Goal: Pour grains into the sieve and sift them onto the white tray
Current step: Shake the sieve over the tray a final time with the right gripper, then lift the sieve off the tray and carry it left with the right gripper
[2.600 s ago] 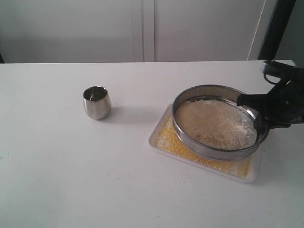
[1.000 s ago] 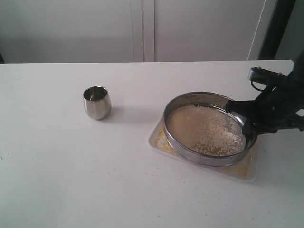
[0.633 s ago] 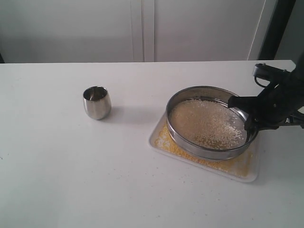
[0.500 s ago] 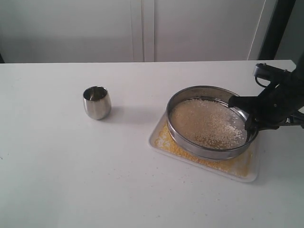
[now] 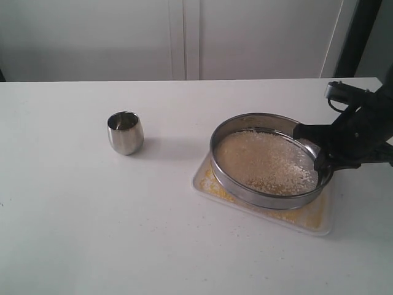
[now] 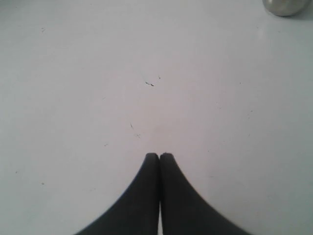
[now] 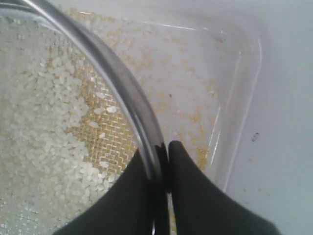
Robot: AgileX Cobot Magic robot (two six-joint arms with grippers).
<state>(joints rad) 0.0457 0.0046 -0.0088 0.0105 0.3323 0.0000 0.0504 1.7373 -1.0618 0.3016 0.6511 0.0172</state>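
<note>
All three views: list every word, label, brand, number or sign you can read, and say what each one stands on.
No text can be read in any view.
The sieve, the white tray, the steel cup, the table, the left gripper and the right gripper show no lettering, labels, brands or numbers.

Sieve (image 5: 258,198): no text or brand was legible.
White tray (image 5: 199,182): no label or number was legible.
Steel cup (image 5: 126,137): no marking was legible.
</note>
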